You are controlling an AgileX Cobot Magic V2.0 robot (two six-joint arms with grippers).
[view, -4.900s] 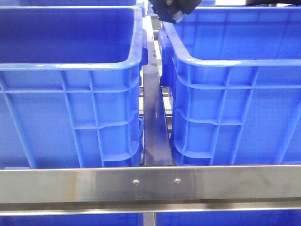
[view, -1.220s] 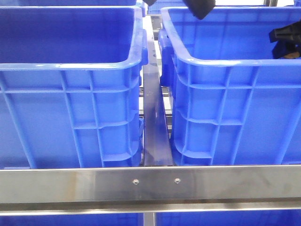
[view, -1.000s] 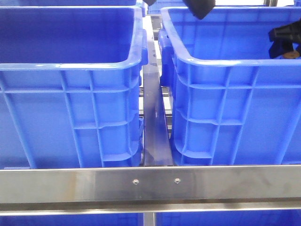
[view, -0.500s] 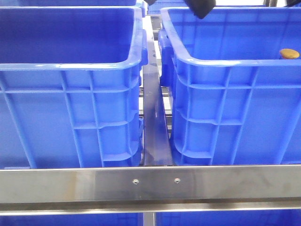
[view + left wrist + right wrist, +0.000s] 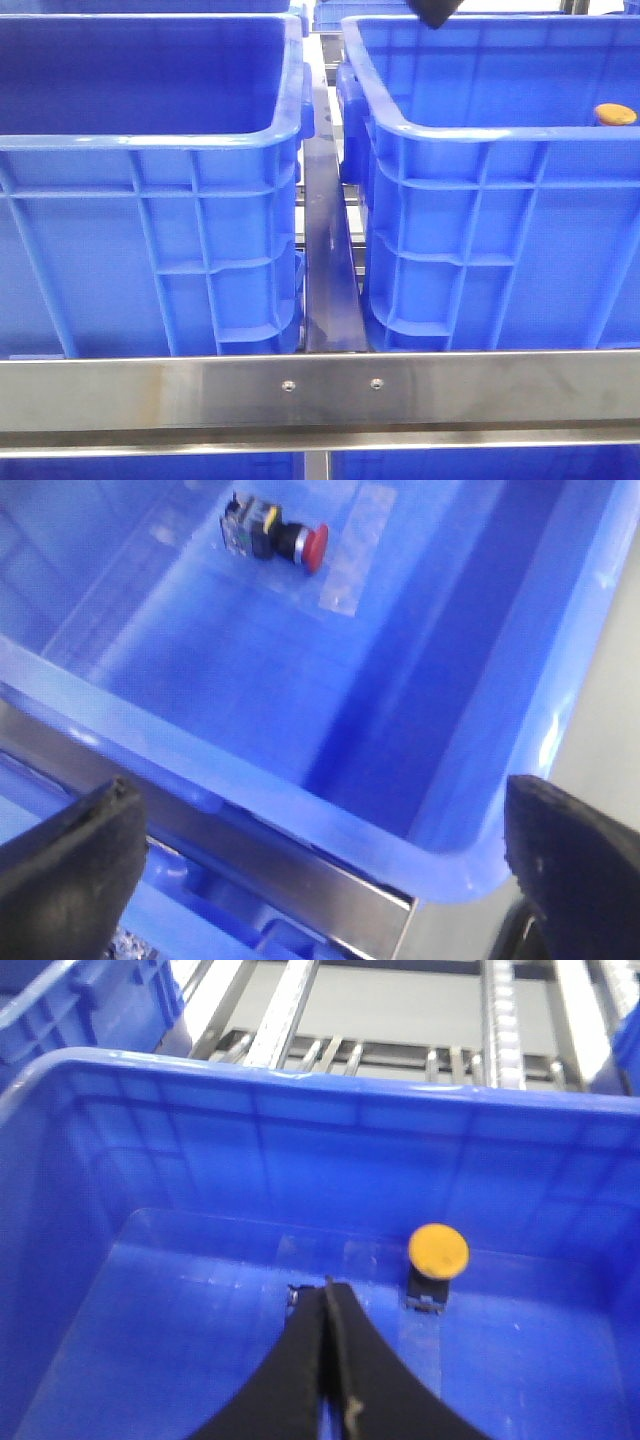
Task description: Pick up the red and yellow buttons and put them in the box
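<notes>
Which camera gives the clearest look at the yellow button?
The right wrist view: the yellow button shows whole on the crate floor, cap and base. The front view catches only its cap above the rim. The left wrist view lacks it.

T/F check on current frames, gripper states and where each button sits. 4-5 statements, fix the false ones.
1. The right gripper is shut and holds nothing. True.
2. The yellow button is clamped in the right gripper. False: it stands on the floor of the right crate, apart from the fingers.
3. The left gripper is open. True: its fingers stand wide apart.
4. The red button stands upright on its base. False: it lies on its side on a crate floor.
5. The yellow button shows in the front view inside the left crate. False: it shows inside the right crate.
</notes>
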